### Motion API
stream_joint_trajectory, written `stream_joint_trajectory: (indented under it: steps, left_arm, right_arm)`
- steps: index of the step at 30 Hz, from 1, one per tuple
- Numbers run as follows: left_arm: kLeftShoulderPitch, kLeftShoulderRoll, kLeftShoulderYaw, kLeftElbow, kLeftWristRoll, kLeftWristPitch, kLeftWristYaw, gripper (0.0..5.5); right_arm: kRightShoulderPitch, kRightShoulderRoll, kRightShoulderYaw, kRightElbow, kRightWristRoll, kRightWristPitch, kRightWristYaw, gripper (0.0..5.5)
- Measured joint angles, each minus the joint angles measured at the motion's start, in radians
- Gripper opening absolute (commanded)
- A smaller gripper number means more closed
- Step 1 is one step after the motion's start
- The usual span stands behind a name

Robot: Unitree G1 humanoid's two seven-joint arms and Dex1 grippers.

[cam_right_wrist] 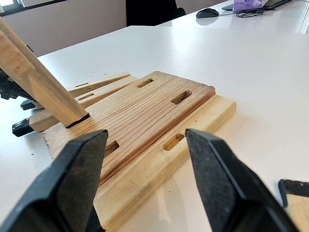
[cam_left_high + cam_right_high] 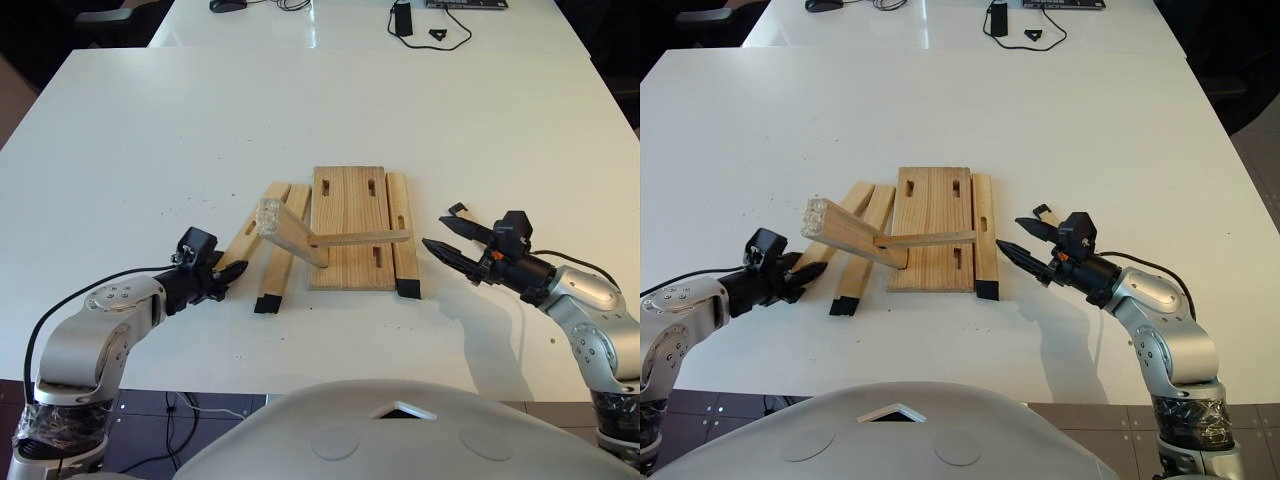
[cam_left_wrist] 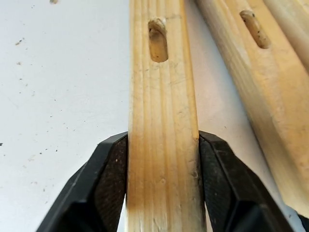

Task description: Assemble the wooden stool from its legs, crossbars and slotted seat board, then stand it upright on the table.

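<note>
Stool parts at mid-table, partly joined; left gripper (image 2: 232, 270) clamped on wood, right gripper (image 2: 440, 227) spread.
Flat on the table (image 2: 150, 130): seat board (image 2: 348, 215). A tilted leg (image 2: 290, 232) stands in its near-left slot, and a crossbar (image 2: 365, 238) runs from it across the board. The right-edge leg (image 2: 402, 235) lies touching the board. The inner leg (image 2: 283, 245) and outer leg (image 2: 252, 226) lie side by side to the board's left. The left fingers (image 3: 108, 183) pinch the outer leg's near end. The right gripper hovers just right of the right-edge leg.

White table (image 2: 150, 150): slotted seat board (image 2: 345, 205) laid flat at centre; right leg (image 2: 403, 235) set against its edge; inner leg (image 2: 274, 275) and outer leg (image 2: 241, 243) laid leftward; small piece (image 2: 458, 211), possibly wood, farther right.
</note>
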Motion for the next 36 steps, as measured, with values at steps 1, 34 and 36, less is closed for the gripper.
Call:
stream_joint_trajectory:
  steps: [1, 34, 36]
  left_arm:
    - [-0.012, 0.000, 0.003, 0.002, -0.001, -0.004, -0.005, 2.01]
    - [-0.736, 0.186, 0.113, -0.167, -0.892, -0.047, -0.292, 2.01]
    - [-0.728, 0.188, 0.110, -0.167, -0.883, -0.050, -0.295, 2.01]
  right_arm:
    - [0.000, 0.000, -0.008, 0.000, 0.001, 0.000, 0.000, 2.95]
    - [-0.658, -0.104, -0.143, -0.195, 1.002, 0.305, -0.121, 2.95]
    - [-0.666, -0.105, -0.138, -0.202, 1.000, 0.306, -0.110, 2.95]
